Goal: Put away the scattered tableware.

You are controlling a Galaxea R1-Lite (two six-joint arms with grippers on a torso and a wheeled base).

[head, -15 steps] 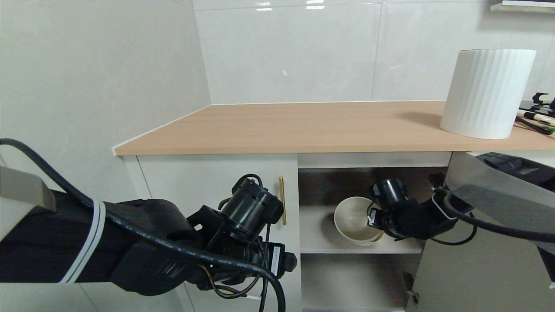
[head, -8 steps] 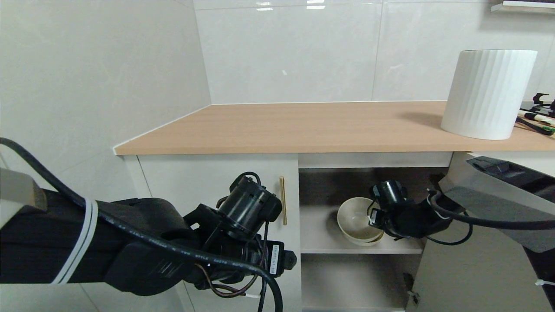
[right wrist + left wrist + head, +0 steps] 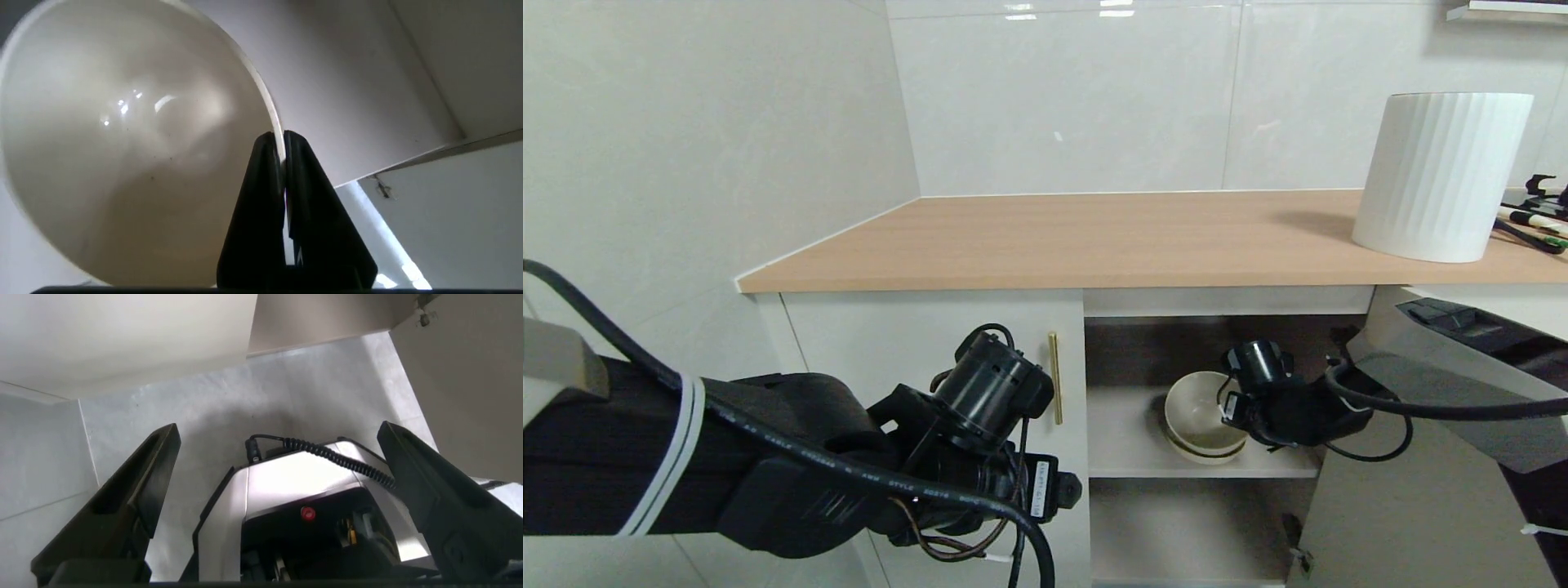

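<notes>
The right claw [image 3: 283,144] was clamped on the rim of the cream bowl [image 3: 1194,415], tilted at the upper shelf [image 3: 1123,445] of the open cabinet under the worktop [image 3: 1094,237]. The left claw [image 3: 278,437], fingers apart, hung near the closed left door [image 3: 915,347].

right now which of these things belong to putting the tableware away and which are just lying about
Job: bowl, pinched at its rim by the right gripper; what looks like a second bowl under it; cabinet shelf.
Lying about: white ribbed container; pens, both on the countertop.
</notes>
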